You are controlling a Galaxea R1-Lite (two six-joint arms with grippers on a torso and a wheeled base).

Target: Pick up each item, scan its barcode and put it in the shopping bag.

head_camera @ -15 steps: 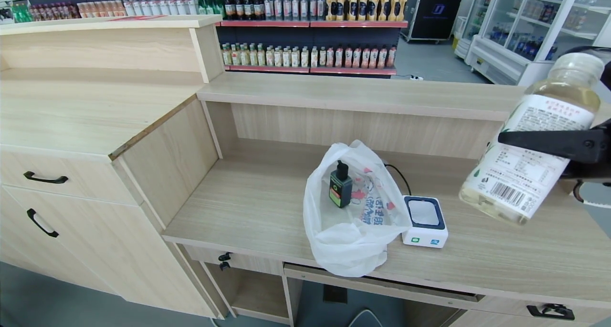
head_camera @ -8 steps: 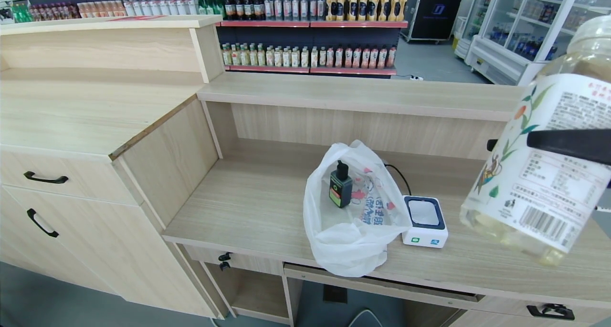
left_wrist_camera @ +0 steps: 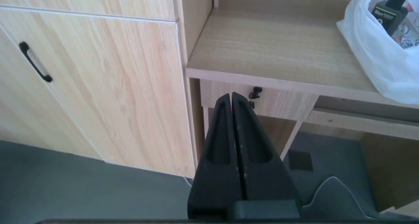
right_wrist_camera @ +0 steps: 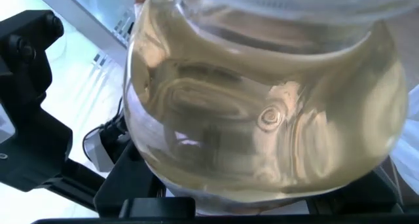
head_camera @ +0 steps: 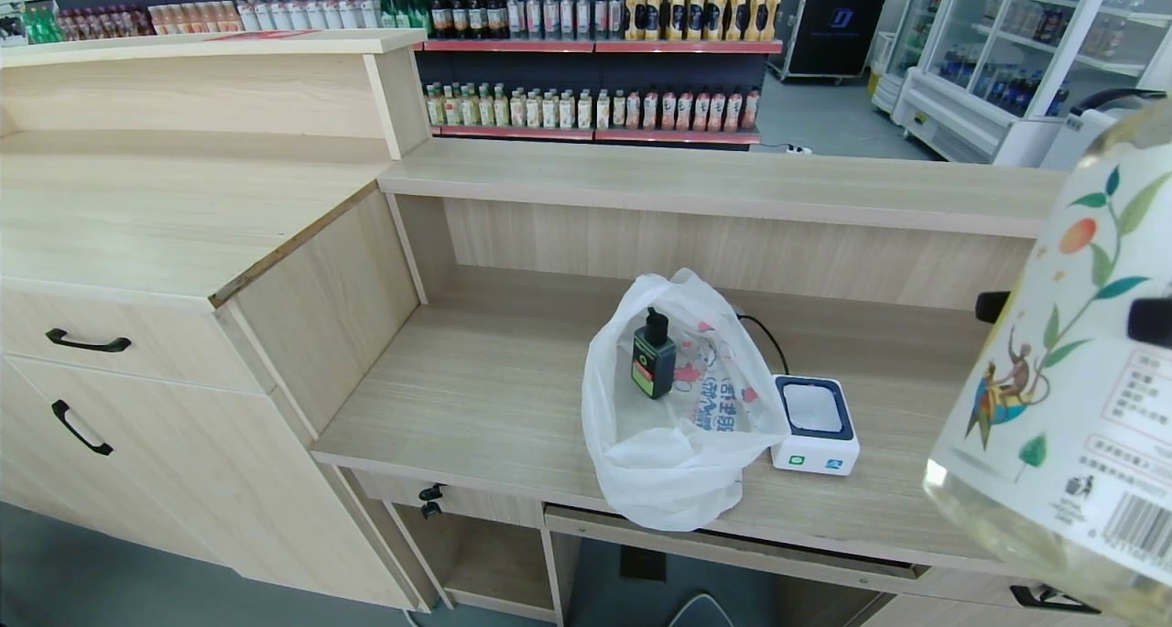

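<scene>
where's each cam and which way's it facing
Head view: on the head, facing down at the counter and shopping bag; right pincer holds the bottle.
Left wrist view: low beside the counter, facing the cabinet past its shut left pincer.
Right wrist view: against the bottle's shoulder.
Shared: head and left wrist show the shopping bag.

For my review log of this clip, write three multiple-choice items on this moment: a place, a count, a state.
1. Where is the scanner relative to the shopping bag?
A) inside it
B) beside it, on the counter
C) on the ledge above it
2. How many items are in the shopping bag?
A) none
B) one
C) three
3. The left hand is:
A) shut, empty
B) wide open
C) shut on a bottle
Key: B, it stands next to the bag; B, one dark pump bottle inside; A, fingers meet, nothing between.
</scene>
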